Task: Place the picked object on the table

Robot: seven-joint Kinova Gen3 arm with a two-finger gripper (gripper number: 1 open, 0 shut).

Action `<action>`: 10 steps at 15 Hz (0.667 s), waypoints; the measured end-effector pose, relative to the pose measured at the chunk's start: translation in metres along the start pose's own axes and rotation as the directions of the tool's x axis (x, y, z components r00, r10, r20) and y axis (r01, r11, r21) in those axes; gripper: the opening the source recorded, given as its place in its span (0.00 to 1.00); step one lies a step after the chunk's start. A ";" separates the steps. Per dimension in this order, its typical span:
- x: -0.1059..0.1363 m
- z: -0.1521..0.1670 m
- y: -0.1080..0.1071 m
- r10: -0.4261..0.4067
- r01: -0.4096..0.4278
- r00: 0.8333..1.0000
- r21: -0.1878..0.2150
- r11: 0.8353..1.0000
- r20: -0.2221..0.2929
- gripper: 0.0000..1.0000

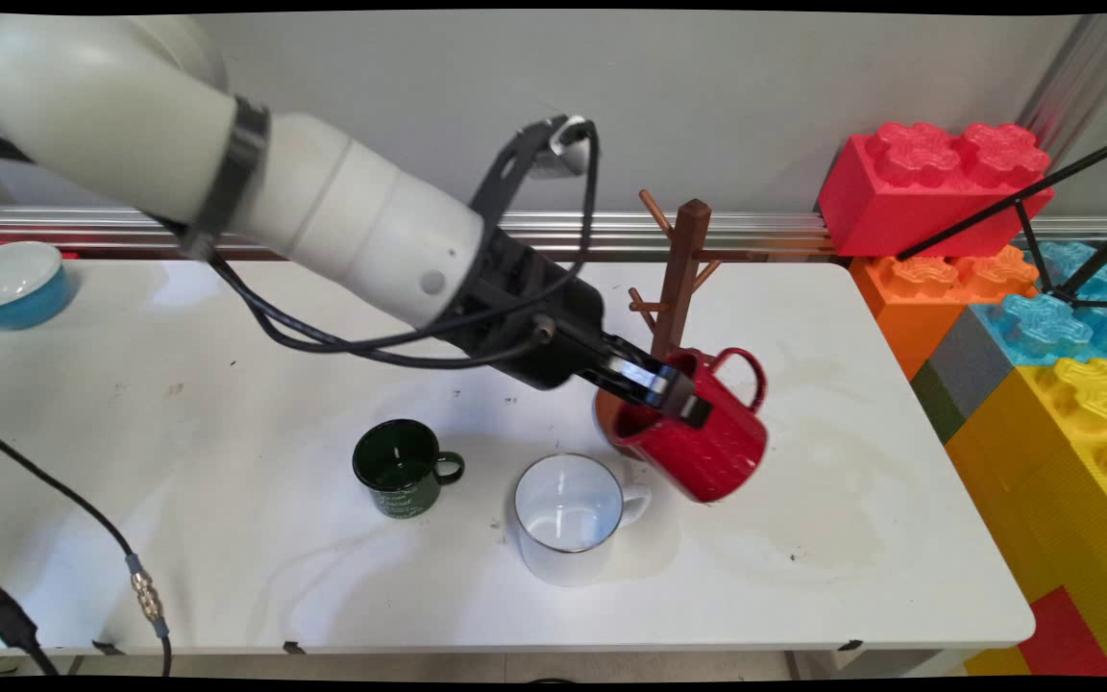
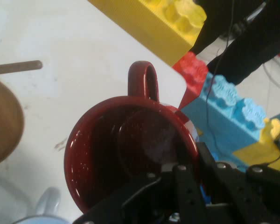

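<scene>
A red mug (image 1: pixel 698 437) is seen held tilted above the white table (image 1: pixel 227 538), its rim pinched by the black gripper (image 1: pixel 674 394), one finger inside the mouth and the other against the outer wall. The mug hangs just in front of the wooden mug tree (image 1: pixel 683 279), handle turned toward the table's right edge, where stacked toy bricks (image 1: pixel 1072 423) stand close by. Bare tabletop is left open to the right and in front of the mug. A white mug (image 1: pixel 568 519) stands just below and to the left, a dark green mug (image 1: pixel 402 469) beyond it, both upright. A blue bowl (image 1: pixel 11 284) is set at the far left edge. In the hand view the red mug (image 2: pixel 130 154) shows a glossy, rounded interior
</scene>
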 end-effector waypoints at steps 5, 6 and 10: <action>0.012 -0.027 -0.004 0.039 -0.042 0.997 0.058 0.997 0.060 0.00; 0.015 -0.032 -0.005 0.045 -0.051 0.996 0.072 0.996 0.072 0.00; 0.024 -0.049 -0.008 0.064 -0.078 0.991 0.115 0.990 0.119 0.00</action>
